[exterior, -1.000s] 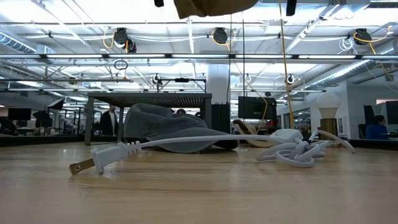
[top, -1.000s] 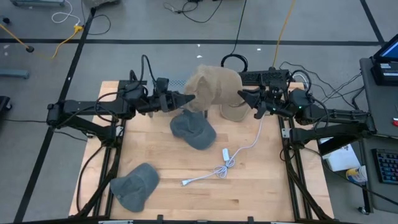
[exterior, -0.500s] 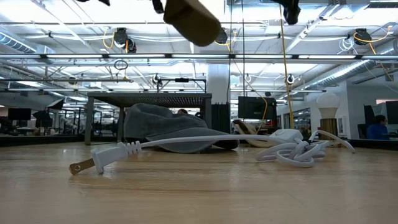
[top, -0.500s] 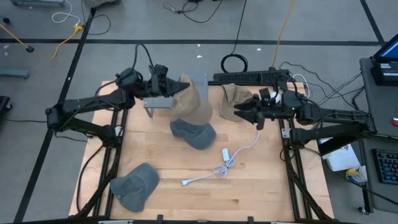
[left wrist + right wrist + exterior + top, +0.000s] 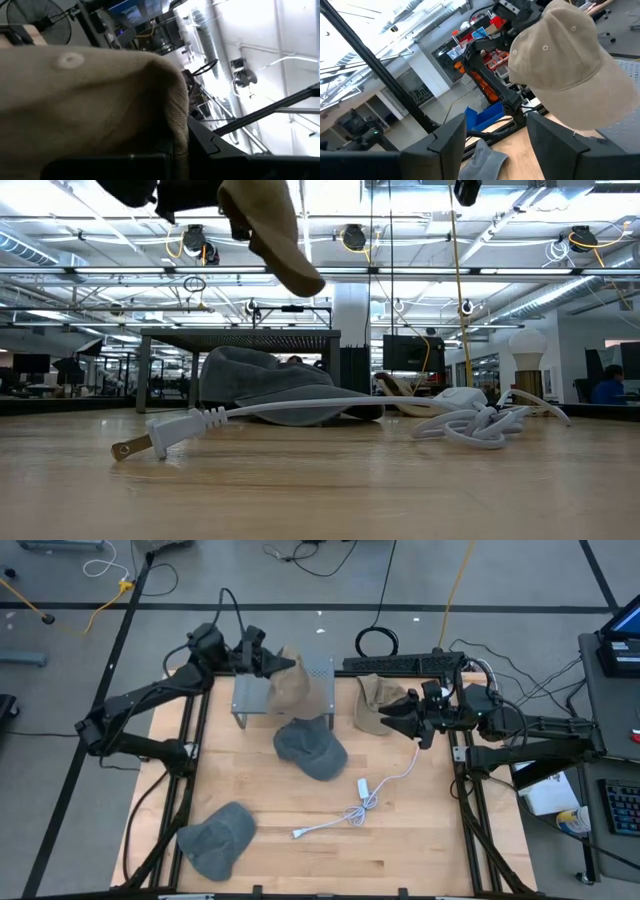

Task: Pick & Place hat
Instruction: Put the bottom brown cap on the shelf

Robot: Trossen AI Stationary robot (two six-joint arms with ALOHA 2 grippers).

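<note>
Overhead, tan hat (image 5: 291,686) dangles above metal rack (image 5: 318,670) at table's far edge, pinched in clenched left gripper (image 5: 268,664); cloth soft, light, droops; judge brim or seam firmest hold; right gripper (image 5: 392,718) released, holds nothing.

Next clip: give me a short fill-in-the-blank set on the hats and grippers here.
1. The left gripper holds a ___ hat above the metal rack.
2. The right gripper, beside the other tan hat, is ___.
3. ___ grey hats lie on the table.
4. The cable is ___.

Missing: tan; open; Two; white
</note>
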